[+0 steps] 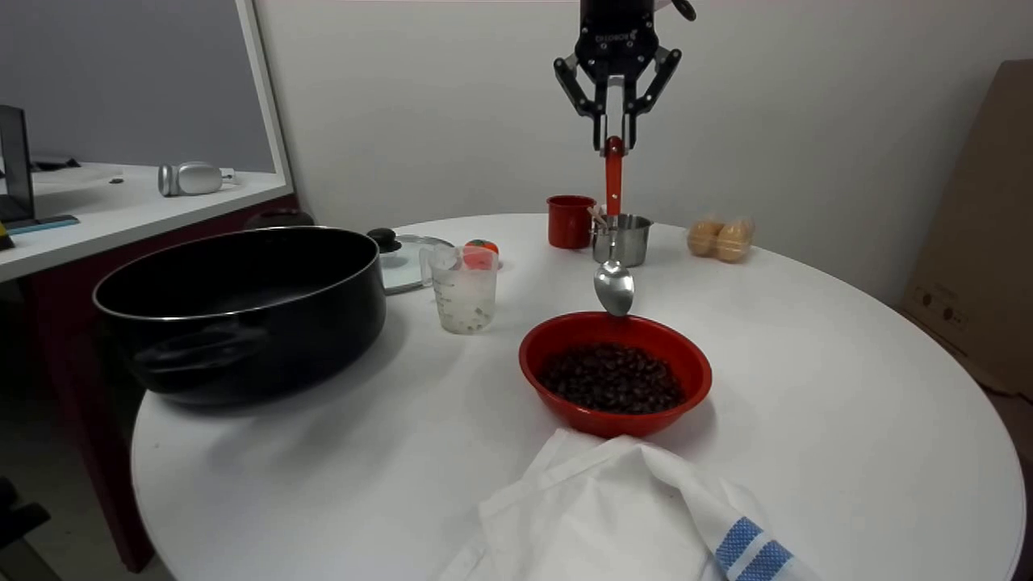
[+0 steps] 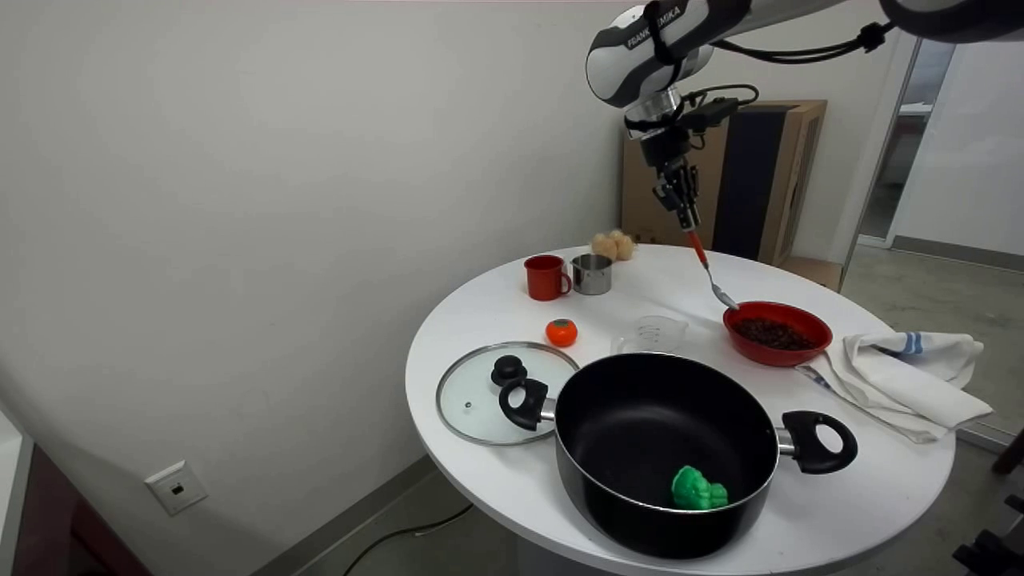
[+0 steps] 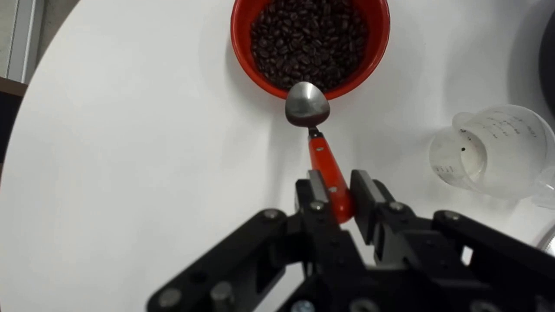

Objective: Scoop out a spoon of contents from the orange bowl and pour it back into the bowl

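My gripper [image 1: 615, 147] is shut on the end of the spoon's red-orange handle; it also shows in the wrist view [image 3: 336, 188]. The spoon [image 1: 614, 289] hangs scoop down, tilted in an exterior view [image 2: 723, 298]. Its silver scoop shows no contents in it in the wrist view [image 3: 307, 106]. The scoop is at the near edge of the orange bowl [image 3: 243, 52] there; I cannot tell whether it touches the rim. The orange bowl stands on the table in both exterior views [image 1: 613, 423] [image 2: 772, 354]. The dark brown contents [image 3: 310, 43] cover its bottom.
A white cloth [image 1: 597, 516] lies against the bowl's side. A clear measuring cup [image 1: 464, 298] and a large black pot [image 2: 664, 524] stand nearby. A glass lid [image 2: 480, 404], tomato-like fruit [image 2: 562, 333], red cup [image 1: 570, 222] and steel cup [image 2: 592, 276] are further off.
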### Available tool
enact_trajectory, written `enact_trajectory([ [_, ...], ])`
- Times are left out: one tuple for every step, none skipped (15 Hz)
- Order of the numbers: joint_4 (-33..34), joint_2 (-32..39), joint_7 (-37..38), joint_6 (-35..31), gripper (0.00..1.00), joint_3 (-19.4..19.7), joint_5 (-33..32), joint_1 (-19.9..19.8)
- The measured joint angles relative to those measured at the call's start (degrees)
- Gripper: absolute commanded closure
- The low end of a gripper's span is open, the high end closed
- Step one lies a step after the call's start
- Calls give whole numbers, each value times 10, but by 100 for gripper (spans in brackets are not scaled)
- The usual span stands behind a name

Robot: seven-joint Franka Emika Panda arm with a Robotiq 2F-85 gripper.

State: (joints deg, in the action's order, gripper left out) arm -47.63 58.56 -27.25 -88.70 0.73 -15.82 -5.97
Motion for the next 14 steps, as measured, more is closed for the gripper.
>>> enact_trajectory([
  [-3, 1, 1, 1, 95, 0, 0, 0],
  [-6, 1, 1, 1, 95, 0, 0, 1],
  [-10, 1, 2, 1, 95, 0, 0, 0],
  [-15, 1, 4, 1, 95, 0, 0, 0],
  [-19, 1, 6, 1, 95, 0, 0, -1],
  [-23, 1, 10, 2, 95, 0, 0, -2],
  [-28, 0, 14, 2, 95, 0, 0, -3],
  [-34, 0, 17, 2, 95, 1, 0, -4],
  [-40, -2, 20, 1, 95, 1, 0, -6],
  [-48, -3, 25, 1, 95, 1, 0, -7],
  [-56, -3, 30, 0, 95, 2, 0, -9],
  [-65, -4, 36, -1, 95, 4, 0, -10],
  [-75, -5, 41, -6, 95, 5, 0, -12],
  [-86, -5, 48, -14, 95, 7, -1, -13],
])
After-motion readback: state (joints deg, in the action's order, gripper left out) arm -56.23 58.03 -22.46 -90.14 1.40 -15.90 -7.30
